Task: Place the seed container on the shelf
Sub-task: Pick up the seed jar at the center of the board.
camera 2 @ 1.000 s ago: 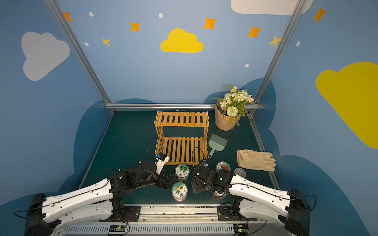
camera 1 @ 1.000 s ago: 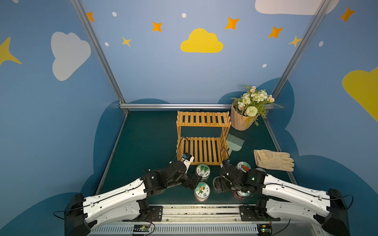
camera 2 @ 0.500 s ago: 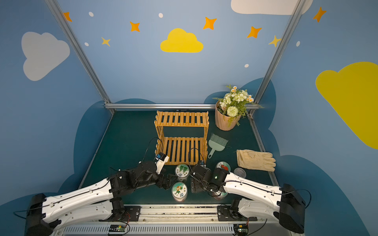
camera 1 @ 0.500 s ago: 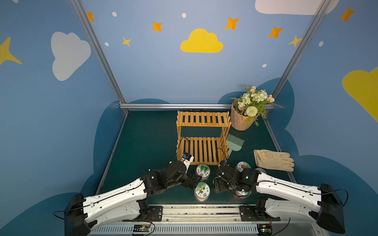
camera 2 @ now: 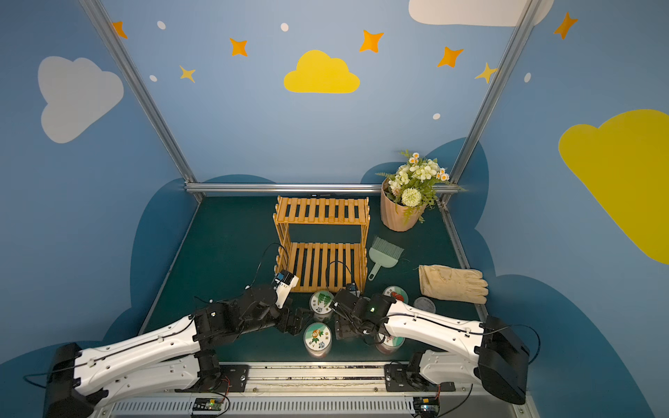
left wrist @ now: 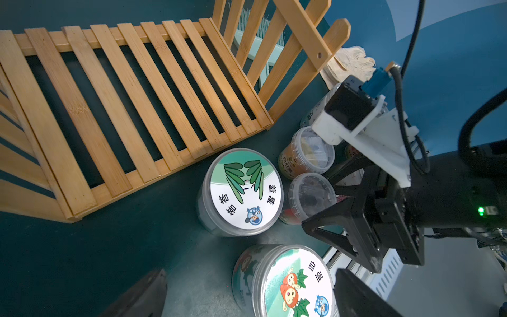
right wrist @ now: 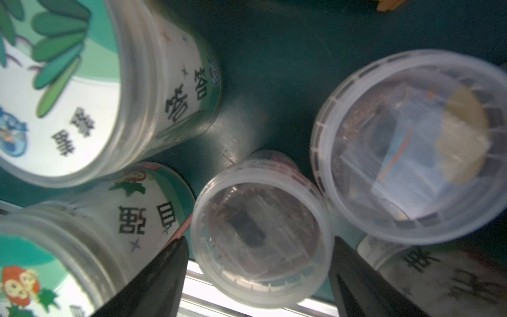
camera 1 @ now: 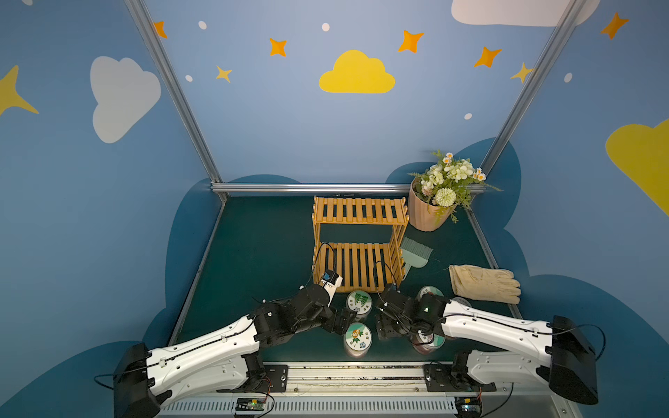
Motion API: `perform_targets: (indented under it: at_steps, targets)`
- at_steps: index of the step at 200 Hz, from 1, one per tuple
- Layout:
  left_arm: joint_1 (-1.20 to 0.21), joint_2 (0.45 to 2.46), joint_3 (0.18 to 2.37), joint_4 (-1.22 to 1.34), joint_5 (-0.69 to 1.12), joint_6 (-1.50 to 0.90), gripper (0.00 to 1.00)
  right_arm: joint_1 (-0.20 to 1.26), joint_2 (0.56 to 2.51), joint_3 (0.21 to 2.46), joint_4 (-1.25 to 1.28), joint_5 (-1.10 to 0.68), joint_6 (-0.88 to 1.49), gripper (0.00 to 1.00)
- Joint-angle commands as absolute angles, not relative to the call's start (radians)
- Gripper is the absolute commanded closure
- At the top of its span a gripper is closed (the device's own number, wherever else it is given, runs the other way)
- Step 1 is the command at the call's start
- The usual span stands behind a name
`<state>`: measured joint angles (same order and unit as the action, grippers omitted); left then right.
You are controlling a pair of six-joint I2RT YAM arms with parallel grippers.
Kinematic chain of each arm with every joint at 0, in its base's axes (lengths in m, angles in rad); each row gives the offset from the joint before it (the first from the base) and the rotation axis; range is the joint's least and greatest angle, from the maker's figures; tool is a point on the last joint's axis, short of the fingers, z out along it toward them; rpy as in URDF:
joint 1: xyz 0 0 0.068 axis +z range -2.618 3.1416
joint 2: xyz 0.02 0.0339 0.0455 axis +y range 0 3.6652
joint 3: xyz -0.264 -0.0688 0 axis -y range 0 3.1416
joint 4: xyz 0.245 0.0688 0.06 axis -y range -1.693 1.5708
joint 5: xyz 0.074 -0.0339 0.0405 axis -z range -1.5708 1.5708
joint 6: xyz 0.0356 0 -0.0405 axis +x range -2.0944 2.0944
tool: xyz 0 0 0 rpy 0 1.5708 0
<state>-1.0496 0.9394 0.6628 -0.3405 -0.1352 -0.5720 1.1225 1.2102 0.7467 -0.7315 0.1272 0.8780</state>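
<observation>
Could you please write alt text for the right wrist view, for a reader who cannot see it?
The right gripper straddles a small clear-lidded container on the green table, black fingers apart; contact cannot be told. A larger clear-lidded container stands beside it, with a leaf-lid tub and a cartoon-lid tub nearby.

Top views look down from high overhead; wrist cameras, close in, share one clear-lidded tub (right wrist: pixel 260 233)
</observation>
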Motion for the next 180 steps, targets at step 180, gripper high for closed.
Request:
perform_targets:
  at_steps: [180]
  targets:
    - [-1.035,0.964,0.694,-0.35,-0.126,-0.559,0.0,1.098,1.226,0.755,-0.728,0.126,0.859,0.18]
